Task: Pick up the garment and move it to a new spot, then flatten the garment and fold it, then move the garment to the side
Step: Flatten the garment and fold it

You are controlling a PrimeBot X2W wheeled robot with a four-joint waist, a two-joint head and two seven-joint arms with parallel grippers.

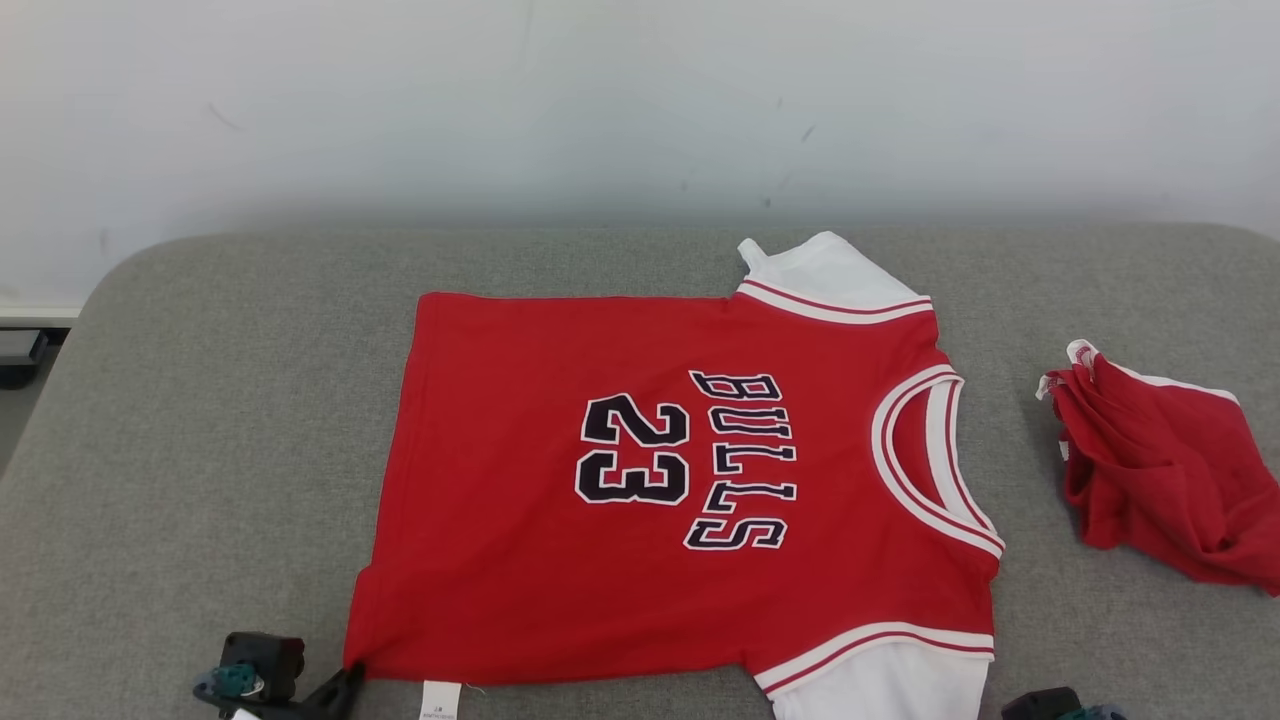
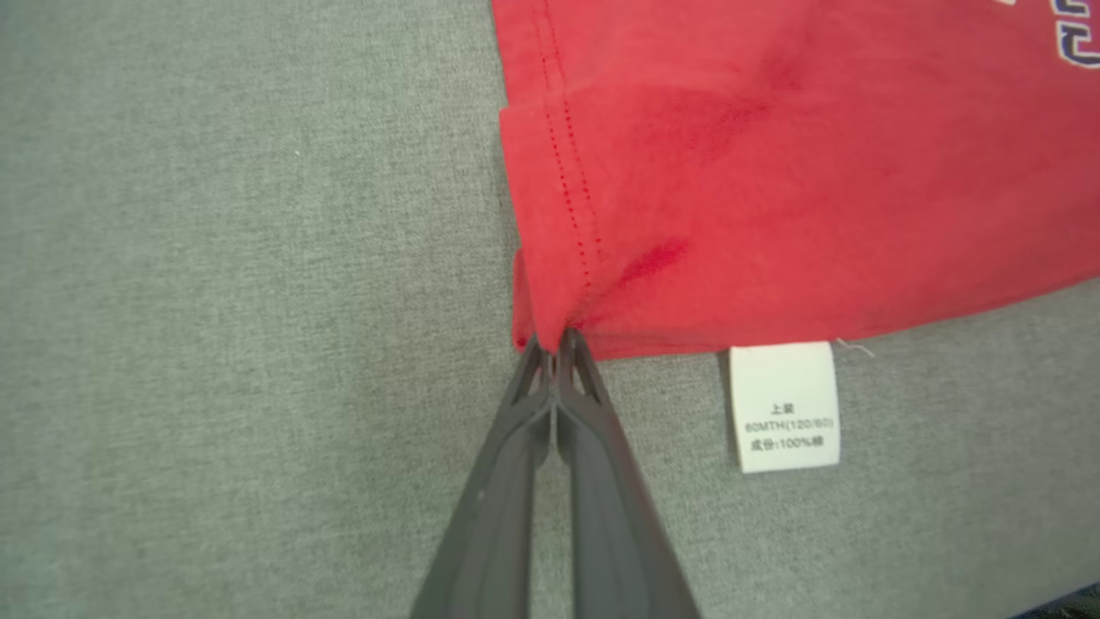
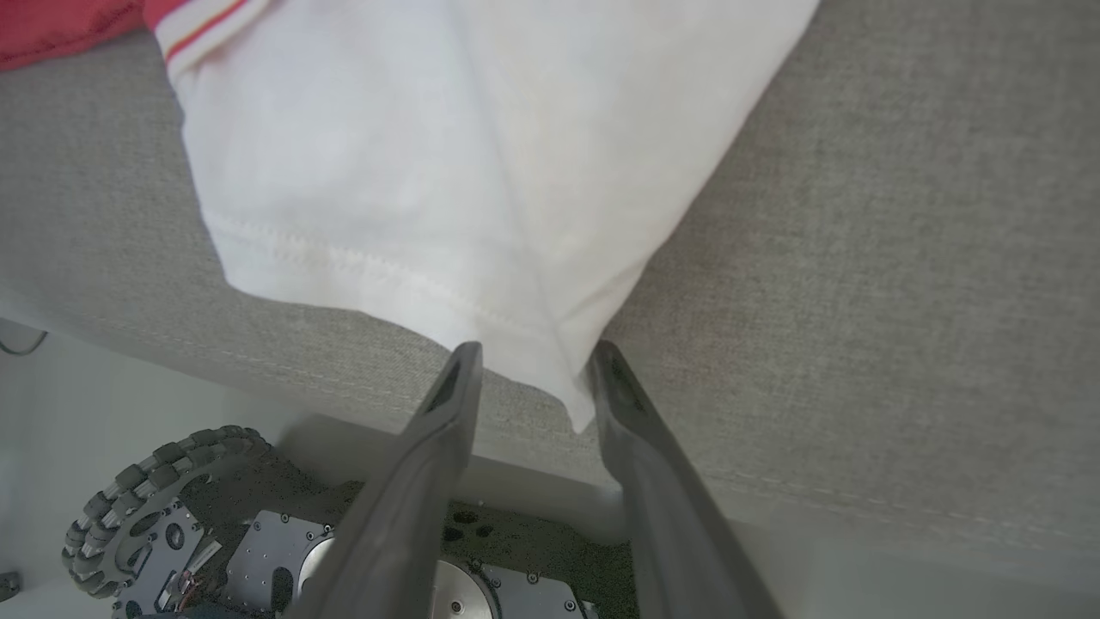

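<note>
Flatly, red jersey (image 1: 500, 520) overlies coarse grey cushion (image 1: 200, 450).

Garment (image 1: 500, 560): red jersey, white sleeves, black "BULLS 23" facing up. Spread flat on the grey fabric counter (image 1: 200, 420), collar (image 1: 935, 460) to my right, hem to my left. Near sleeve (image 3: 447, 172) stops just short of the near edge. White care label (image 2: 784, 406) pokes out beside the near hem corner, which sits clamped between the fingers of my left tool (image 2: 554, 340).
</note>
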